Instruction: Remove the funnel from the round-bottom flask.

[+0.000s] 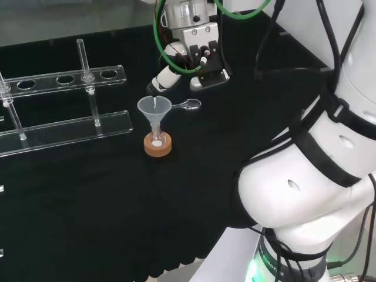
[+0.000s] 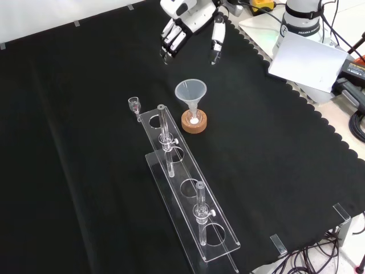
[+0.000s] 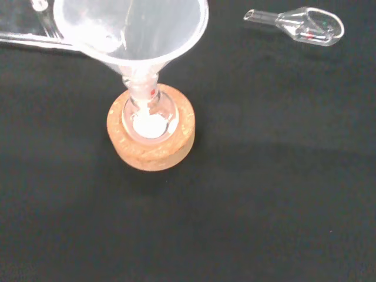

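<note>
We see the black cloth [image 2: 74, 171] spread over the whole bench, and on it, in the front view, the long clear rack [image 2: 188, 200] running from near right towards the middle, with upright glass tubes [image 2: 164, 128] standing in it. No writing that we can read shows on any of the ware. The hand [image 2: 191, 25] hangs at the top of the front view, above the cloth, its fingers [image 2: 218, 40] spread and pointing down with nothing between them. The funnel [image 2: 191, 92] lies nearer to us than those fingers in that view, apart from them and untouched; in the head view the hand [image 1: 167, 76] sits just beyond and to the right of the funnel [image 1: 154, 108]. The funnel's stem stands upright in the neck of the small round-bottom flask [image 3: 150, 114], which rests in a cork ring [image 3: 151, 138] with some white stuff at its bottom. A small clear glass piece [image 3: 299, 24] lies on the cloth near the flask, apart from it.
</note>
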`<control>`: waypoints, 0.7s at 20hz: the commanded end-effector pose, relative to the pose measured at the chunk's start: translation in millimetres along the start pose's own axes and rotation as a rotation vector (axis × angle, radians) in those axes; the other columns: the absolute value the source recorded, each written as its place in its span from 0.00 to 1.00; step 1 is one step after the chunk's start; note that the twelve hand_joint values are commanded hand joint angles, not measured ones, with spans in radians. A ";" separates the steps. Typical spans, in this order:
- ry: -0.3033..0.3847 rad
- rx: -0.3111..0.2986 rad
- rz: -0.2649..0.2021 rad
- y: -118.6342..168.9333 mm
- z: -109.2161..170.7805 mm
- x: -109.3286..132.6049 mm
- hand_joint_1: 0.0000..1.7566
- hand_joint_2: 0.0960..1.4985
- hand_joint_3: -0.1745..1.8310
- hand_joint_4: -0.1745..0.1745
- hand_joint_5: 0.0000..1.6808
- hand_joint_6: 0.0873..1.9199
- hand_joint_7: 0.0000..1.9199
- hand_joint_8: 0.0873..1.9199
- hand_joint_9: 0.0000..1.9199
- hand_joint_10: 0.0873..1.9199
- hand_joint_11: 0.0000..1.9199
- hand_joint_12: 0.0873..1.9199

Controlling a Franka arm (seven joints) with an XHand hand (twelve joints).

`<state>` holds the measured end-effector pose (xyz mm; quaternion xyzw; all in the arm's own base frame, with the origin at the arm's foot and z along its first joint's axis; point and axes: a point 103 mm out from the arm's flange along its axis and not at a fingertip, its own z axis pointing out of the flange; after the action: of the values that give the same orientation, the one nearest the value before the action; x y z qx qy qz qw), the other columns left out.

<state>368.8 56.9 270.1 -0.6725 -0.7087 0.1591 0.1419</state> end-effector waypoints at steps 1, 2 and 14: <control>-0.036 0.067 -0.044 14.5 5.4 19.8 0.23 0.55 0.01 0.30 0.00 0.00 0.00 0.18 0.21 0.00 0.12 0.76; -0.041 0.066 -0.047 17.3 5.6 21.9 0.23 0.54 0.02 0.30 0.00 0.00 0.00 0.16 0.21 0.00 0.12 0.76; -0.114 0.100 -0.069 38.7 22.9 34.6 0.23 0.52 0.02 0.29 0.00 0.00 0.00 0.10 0.20 0.00 0.11 0.78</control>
<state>385.3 90.1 241.7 -0.6340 -0.7290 0.2075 0.1537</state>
